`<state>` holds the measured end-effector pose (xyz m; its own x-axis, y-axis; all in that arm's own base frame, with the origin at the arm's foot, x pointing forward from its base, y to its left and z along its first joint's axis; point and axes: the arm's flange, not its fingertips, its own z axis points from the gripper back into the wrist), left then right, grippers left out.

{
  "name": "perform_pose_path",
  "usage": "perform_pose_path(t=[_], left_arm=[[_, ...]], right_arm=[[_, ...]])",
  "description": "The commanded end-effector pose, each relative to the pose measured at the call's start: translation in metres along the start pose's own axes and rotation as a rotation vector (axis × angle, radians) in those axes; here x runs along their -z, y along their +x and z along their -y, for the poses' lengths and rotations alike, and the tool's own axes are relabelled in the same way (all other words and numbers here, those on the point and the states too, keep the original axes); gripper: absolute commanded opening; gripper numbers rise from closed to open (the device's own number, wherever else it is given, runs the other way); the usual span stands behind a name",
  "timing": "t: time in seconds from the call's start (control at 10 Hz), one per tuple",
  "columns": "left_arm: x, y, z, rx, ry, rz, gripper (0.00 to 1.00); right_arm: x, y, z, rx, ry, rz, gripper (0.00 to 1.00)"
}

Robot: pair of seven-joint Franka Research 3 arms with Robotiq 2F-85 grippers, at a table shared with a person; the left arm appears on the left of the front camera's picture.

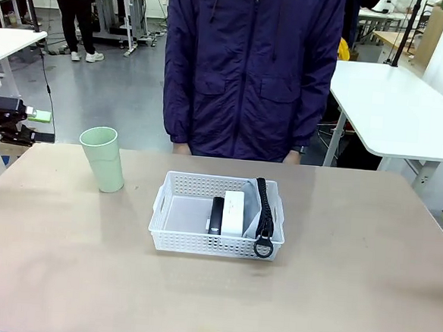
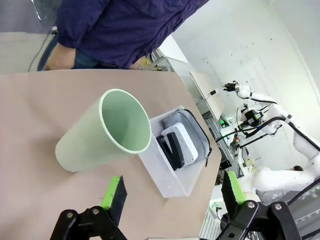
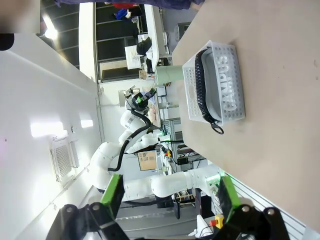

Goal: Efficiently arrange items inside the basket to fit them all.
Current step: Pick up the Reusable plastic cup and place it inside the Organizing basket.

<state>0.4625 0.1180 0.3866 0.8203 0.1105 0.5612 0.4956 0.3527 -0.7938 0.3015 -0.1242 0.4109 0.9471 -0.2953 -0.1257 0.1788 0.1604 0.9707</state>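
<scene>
Left gripper [image 2: 173, 192] spread wide, empty, just short of the pale green cup [image 1: 103, 158], which I see upright on the table, left of the basket [image 1: 201, 244]. Right gripper [image 3: 170, 195] spread, empty. Pouch [image 3: 212, 85], white box [image 1: 233, 211] and black device [image 1: 217, 213] sit side by side inside the basket

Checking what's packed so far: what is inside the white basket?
Inside the basket: a slim black device, a white box and a grey pouch with black strap, side by side. Anything under them is hidden. The green cup stands outside.
</scene>
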Motion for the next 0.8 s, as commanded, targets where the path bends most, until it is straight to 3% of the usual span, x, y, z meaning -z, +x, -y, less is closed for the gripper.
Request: perform_pose_path(t=[0.0,0.1,0.2,0.4,0.7], left_arm=[[-0.006,-0.001,-0.009,0.417,0.088,0.14,1.0],[-0.005,-0.005,-0.019,0.571,0.047,0.124,1.0],[0.002,-0.01,-0.025,0.63,0.062,0.083,1.0],[0.021,-0.018,-0.037,0.645,0.148,-0.044,1.0],[0.027,-0.018,-0.059,0.67,0.248,-0.087,1.0]], right_arm=[[-0.002,-0.001,-0.005,0.006,0.011,0.0,1.0],[-0.002,-0.001,-0.005,0.006,0.011,0.0,1.0],[-0.002,-0.001,-0.005,0.006,0.011,0.0,1.0],[-0.002,-0.001,-0.005,0.006,0.011,0.0,1.0],[-0.002,-0.001,-0.005,0.006,0.011,0.0,1.0]])
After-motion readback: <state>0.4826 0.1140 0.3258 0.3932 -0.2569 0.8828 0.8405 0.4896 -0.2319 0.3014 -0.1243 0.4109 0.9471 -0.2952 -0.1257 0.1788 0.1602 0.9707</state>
